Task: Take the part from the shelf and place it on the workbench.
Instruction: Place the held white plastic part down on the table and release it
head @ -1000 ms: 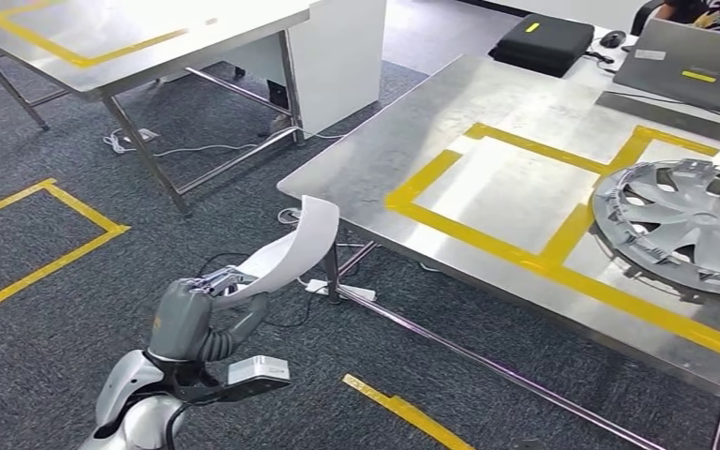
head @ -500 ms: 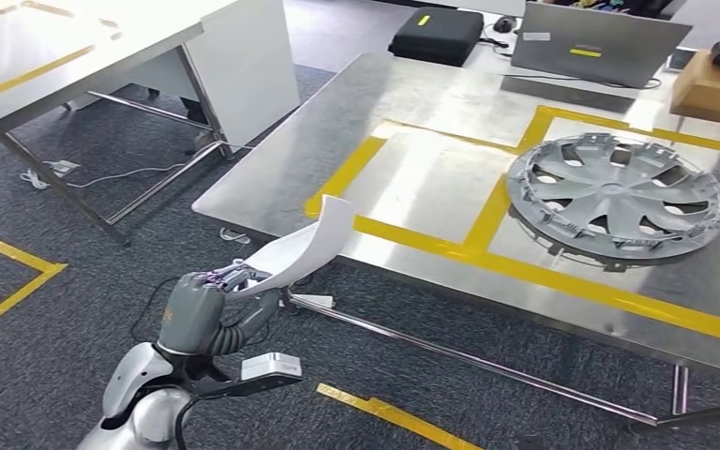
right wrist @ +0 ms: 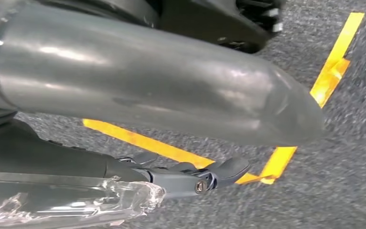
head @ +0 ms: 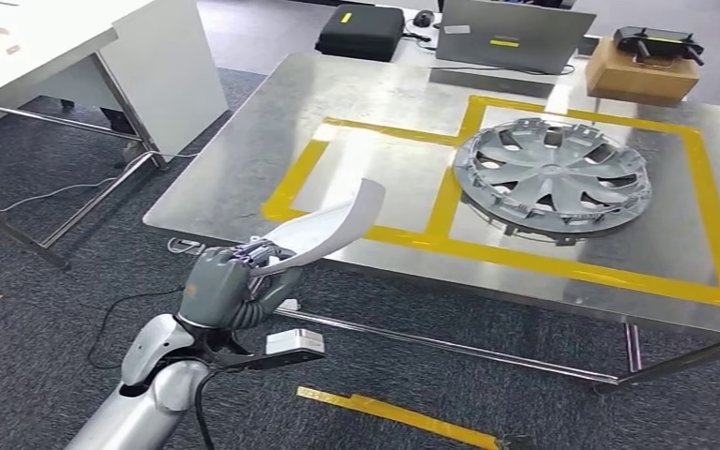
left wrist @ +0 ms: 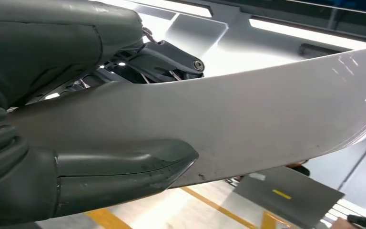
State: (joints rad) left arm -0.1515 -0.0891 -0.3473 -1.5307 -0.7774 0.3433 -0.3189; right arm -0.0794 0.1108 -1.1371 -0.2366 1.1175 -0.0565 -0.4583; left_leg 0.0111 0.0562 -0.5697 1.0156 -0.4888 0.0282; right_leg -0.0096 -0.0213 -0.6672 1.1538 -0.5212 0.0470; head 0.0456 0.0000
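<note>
My left hand [head: 223, 286] grips the lower end of a white curved part [head: 328, 230], low and left in the head view. The part's free end rises over the front edge of the steel workbench [head: 384, 103], near the left yellow-taped square. In the left wrist view the thumb [left wrist: 124, 171] presses on the white part [left wrist: 248, 124], with the darker fingers behind it. A silver wheel cover [head: 551, 176] lies on the bench in the right taped square. My right hand [right wrist: 138, 95] hangs over the carpet, fingers apart and holding nothing.
At the bench's far edge stand a laptop [head: 516, 36], a black case [head: 361, 30] and a cardboard box [head: 642, 70] with a controller on it. A white table [head: 150, 56] stands at the left. Yellow tape [head: 384, 412] and cables lie on the carpet.
The camera has swung right, so more of the workbench is now in view. My left hand still holds the part, now with its tip over the bench's front edge.
</note>
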